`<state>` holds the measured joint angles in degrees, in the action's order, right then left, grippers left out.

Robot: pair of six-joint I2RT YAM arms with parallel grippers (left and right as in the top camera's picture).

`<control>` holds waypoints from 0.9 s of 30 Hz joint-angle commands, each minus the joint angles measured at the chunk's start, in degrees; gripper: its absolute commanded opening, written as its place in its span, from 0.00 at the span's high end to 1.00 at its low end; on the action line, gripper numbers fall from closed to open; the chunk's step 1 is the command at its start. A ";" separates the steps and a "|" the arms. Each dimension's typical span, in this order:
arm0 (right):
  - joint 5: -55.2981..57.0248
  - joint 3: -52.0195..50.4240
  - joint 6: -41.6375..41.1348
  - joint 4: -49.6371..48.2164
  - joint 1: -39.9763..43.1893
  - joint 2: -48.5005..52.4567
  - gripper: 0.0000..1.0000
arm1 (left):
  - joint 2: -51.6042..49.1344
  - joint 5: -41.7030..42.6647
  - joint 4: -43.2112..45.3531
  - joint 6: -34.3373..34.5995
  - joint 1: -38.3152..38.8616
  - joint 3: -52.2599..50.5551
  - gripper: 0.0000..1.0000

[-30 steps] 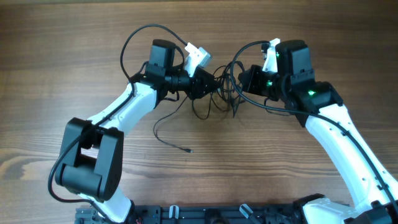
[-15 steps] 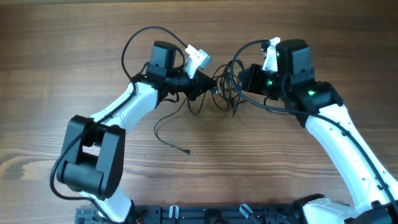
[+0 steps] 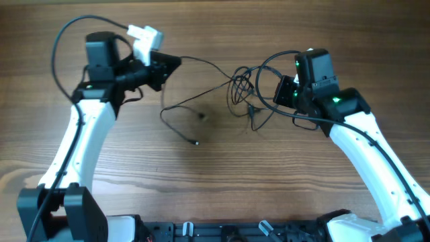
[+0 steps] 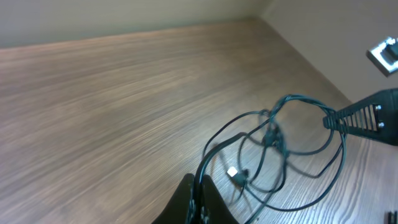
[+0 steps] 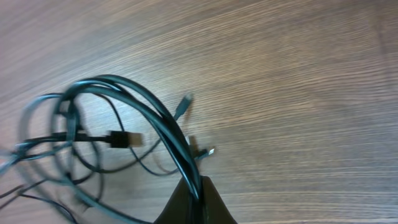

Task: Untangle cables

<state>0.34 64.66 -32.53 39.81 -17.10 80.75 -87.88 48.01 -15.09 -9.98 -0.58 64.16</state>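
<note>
The cables (image 3: 243, 87) are thin black cords bunched in loose loops at the table's middle right. My left gripper (image 3: 173, 64) is at the upper left, shut on one strand that stretches rightward to the bunch. In the left wrist view the fingers (image 4: 200, 198) pinch that strand, and the tangle (image 4: 273, 134) lies ahead. My right gripper (image 3: 277, 91) sits at the bunch's right side, shut on a couple of looped strands. The right wrist view shows its fingers (image 5: 196, 196) clamped on those loops (image 5: 124, 93), with a USB plug (image 5: 127, 140) among them.
A loose cord end with a small plug (image 3: 195, 142) trails on the wood below the stretched strand. Thicker black robot cables arc over the left arm (image 3: 67, 33) and by the right arm (image 3: 306, 121). The arm bases stand at the front edge (image 3: 235, 232).
My left gripper closed on a strand and swung far left, drawing it out of the bunch. The loose cord end slid left a little. The right gripper moved a little to the right.
</note>
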 commanded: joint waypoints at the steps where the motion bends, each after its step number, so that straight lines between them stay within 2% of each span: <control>1: 6.14 0.94 -0.13 0.13 0.20 3.72 0.95 | 2.56 -0.26 -2.58 0.31 -5.11 0.72 0.96; 6: 10.60 0.94 0.07 -0.46 0.63 9.29 0.95 | 3.91 3.32 -3.91 0.33 -12.09 0.72 0.96; 15: 10.19 0.94 0.61 -0.92 3.50 13.99 0.95 | 4.79 10.71 -4.92 0.37 -21.75 0.72 0.96; 20: 6.54 0.94 2.71 -1.07 7.50 13.99 0.95 | 6.32 12.50 -4.96 1.44 -24.52 0.72 0.96; 27: -0.50 0.94 4.28 -2.95 7.58 13.97 0.95 | 9.62 12.68 -5.38 3.23 -23.65 0.72 0.96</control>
<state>3.11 64.82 -29.45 37.98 -9.21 93.76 -80.18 60.51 -20.40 -8.62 -24.82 64.14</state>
